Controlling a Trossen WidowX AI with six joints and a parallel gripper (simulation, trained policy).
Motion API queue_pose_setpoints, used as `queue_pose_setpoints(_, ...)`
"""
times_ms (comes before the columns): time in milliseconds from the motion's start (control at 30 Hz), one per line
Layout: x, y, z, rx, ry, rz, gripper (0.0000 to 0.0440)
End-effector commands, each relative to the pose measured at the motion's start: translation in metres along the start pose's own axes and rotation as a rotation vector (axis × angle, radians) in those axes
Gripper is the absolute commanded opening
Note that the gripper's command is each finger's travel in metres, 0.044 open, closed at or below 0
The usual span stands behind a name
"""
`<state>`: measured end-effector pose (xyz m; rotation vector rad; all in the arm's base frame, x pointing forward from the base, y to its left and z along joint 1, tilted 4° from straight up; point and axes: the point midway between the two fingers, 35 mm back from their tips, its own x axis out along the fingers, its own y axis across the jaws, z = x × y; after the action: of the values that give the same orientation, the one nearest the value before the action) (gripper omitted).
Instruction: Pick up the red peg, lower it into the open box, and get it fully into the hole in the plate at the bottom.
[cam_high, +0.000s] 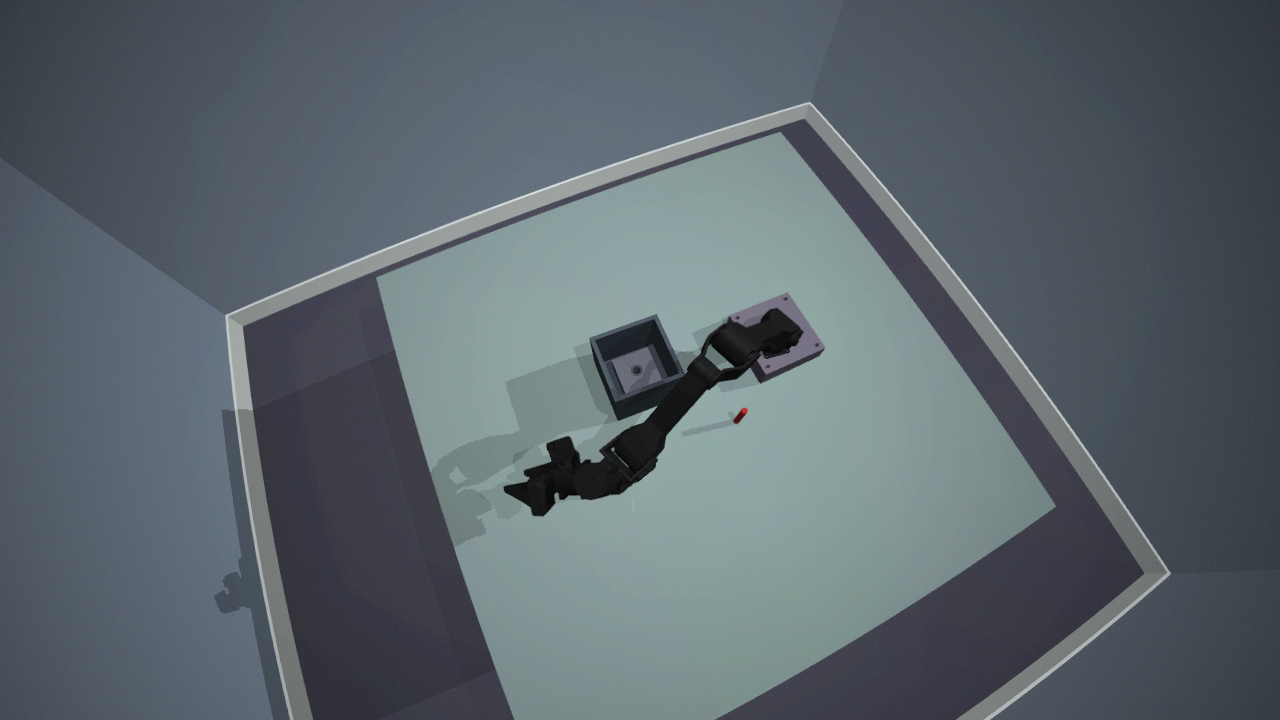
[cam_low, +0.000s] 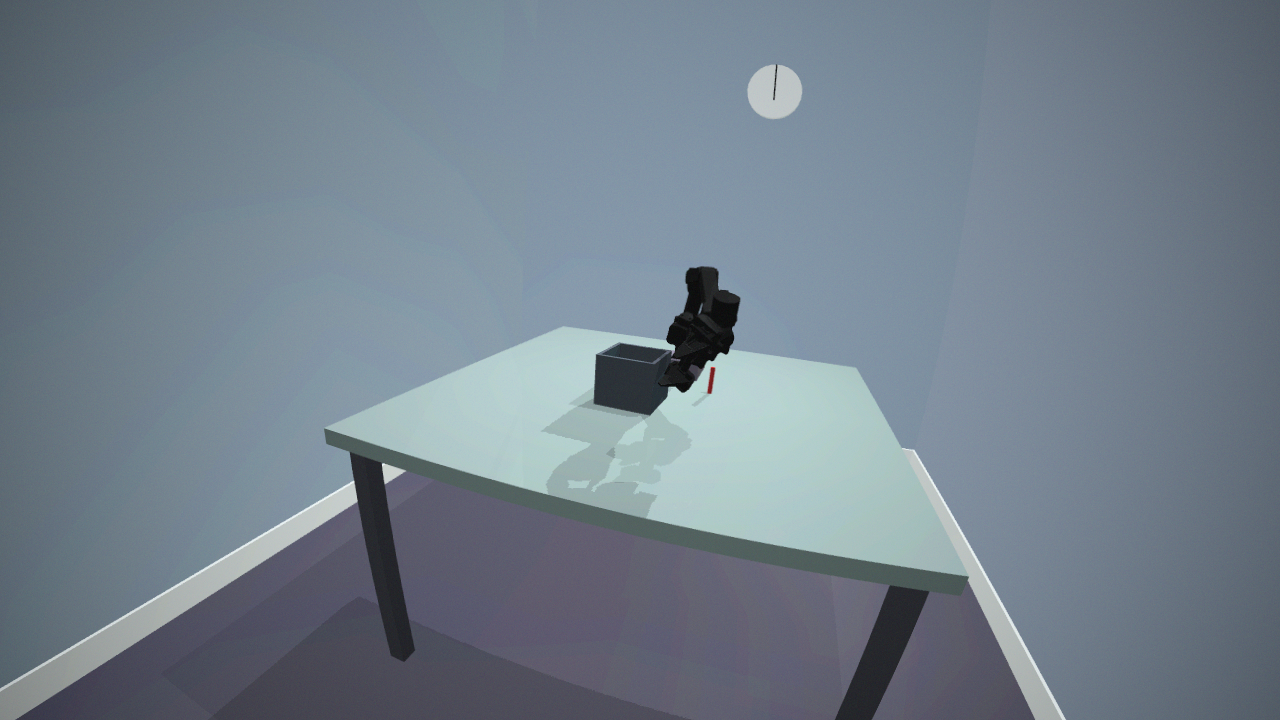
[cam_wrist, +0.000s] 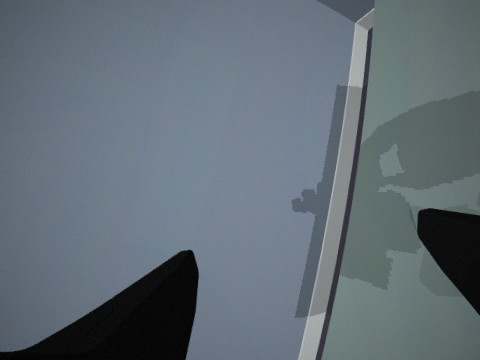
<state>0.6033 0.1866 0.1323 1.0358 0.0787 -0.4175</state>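
top view high overhead, exterior low and farther off, both sharing table (cam_high: 895, 501) (cam_low: 760, 474) and box (cam_high: 603, 380) (cam_low: 624, 382)

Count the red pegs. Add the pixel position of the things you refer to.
1: the peg (cam_high: 740, 415) (cam_low: 711, 380) stands on the table (cam_high: 859, 429) (cam_low: 769, 465), outside the box (cam_high: 605, 380) (cam_low: 626, 383). The arm (cam_high: 677, 400) (cam_low: 702, 335) may hide others.

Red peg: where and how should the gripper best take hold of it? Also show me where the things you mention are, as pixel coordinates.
Probably its upper shaft, fingers coming down from above and closing on opposite sides. The red peg (cam_high: 740, 415) (cam_low: 711, 380) is slim and stands nearly upright, away from the box (cam_high: 605, 374) (cam_low: 623, 384).
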Motion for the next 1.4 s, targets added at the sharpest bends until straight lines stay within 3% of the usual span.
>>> queue_pose_setpoints(0,0.0,-0.003,-0.003,-0.02,0.026,-0.01,0.0419)
queue_pose_setpoints(67,-0.002,-0.01,-0.011,-0.053,0.082,-0.036,0.044)
queue_pose_setpoints(233,-0.021,-0.024,-0.031,-0.081,0.231,-0.1,0.044)
queue_pose_setpoints(567,-0.093,-0.034,-0.048,-0.029,0.483,-0.25,0.0426)
queue_pose_setpoints(1367,-0.264,-0.09,0.026,0.031,0.779,-0.643,0.0415)
